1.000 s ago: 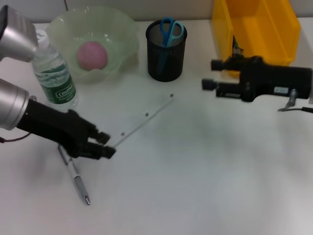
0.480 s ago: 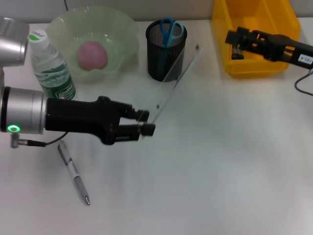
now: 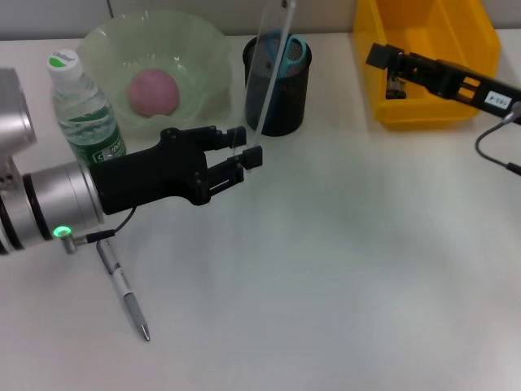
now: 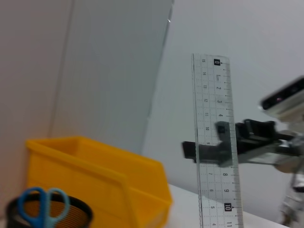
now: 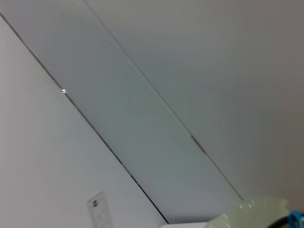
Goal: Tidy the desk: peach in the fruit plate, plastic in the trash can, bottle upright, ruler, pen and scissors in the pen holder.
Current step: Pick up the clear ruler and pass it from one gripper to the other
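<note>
the pen (image 3: 124,287) lies flat nearest the front edge of the tabletop (image 3: 342,277), at the left part, and it has not moved since the earlier frames. behind it the left gripper (image 3: 247,152) has its fingers closed on the lower end of the ruler (image 3: 267,61). half a second ago the ruler was slanted, low, leaning toward the holder (image 3: 278,85); now it stands almost upright, its top end reaching the upper border of the head view, and the gripper has come nearer to the holder, just in front of its rim. in the left wrist view the ruler (image 4: 216,142) stands vertical, with the holder (image 4: 45,213) low beside it.

the bottle (image 3: 83,112) stands upright at the left edge, unchanged. behind it the plate (image 3: 203,49) keeps the peach (image 3: 153,90) inside, near the back left corner. the scissors (image 3: 291,50) are already in the holder, at the middle of the back edge. the yellow bin (image 3: 431,61) sits at the back right corner.

the right gripper (image 3: 376,55) is over the bin's front part, a little higher than before; i cannot tell how its fingers stand.

the middle and the whole right front of the tabletop is free room.
</note>
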Motion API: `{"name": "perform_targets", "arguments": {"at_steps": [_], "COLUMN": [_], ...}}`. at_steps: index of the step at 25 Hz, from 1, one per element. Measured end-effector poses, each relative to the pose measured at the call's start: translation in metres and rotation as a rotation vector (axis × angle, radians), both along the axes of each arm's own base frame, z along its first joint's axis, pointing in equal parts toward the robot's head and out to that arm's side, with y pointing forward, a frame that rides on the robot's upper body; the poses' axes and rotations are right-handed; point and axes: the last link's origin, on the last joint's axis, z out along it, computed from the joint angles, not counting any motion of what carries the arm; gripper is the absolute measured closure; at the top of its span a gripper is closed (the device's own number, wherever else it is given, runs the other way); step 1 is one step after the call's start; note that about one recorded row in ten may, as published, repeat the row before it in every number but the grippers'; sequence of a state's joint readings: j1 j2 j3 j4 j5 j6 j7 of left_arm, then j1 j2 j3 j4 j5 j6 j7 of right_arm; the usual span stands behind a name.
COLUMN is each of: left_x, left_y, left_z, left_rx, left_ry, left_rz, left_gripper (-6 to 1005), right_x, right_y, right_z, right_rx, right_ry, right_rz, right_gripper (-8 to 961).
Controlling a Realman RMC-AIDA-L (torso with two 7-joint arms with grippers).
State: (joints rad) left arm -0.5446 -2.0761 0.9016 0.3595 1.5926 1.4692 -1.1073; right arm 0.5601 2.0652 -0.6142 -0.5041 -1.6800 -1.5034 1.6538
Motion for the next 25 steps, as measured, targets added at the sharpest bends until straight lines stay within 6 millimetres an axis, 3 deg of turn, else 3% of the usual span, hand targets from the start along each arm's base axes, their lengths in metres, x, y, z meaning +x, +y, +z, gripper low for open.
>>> {"name": "perform_targets", "arguments": {"at_steps": [13, 19, 25], "left_x": [-0.012, -0.011, -0.011], "left_y": [-0.005, -0.005, -0.005], "left_z": [-0.034, -0.037, -0.037], "left_rx": [0.245, 0.275, 0.279], "left_ry": [0.031, 0.037, 0.036], "left_rz": [0.054, 0.054, 0.055], "left_gripper": [614, 614, 614], "right_x": [-0.031, -0.045, -0.049], "right_y": [-0.004, 0.001, 0.005], "right_z": [-0.050, -0.072, -0.081], "right_rx": [0.092, 0.082, 0.083], "right_ry": [-0.049, -0.116, -0.146], "right_rz": [0.227, 0.280, 0.283], "right_gripper": [293, 293, 293]}}
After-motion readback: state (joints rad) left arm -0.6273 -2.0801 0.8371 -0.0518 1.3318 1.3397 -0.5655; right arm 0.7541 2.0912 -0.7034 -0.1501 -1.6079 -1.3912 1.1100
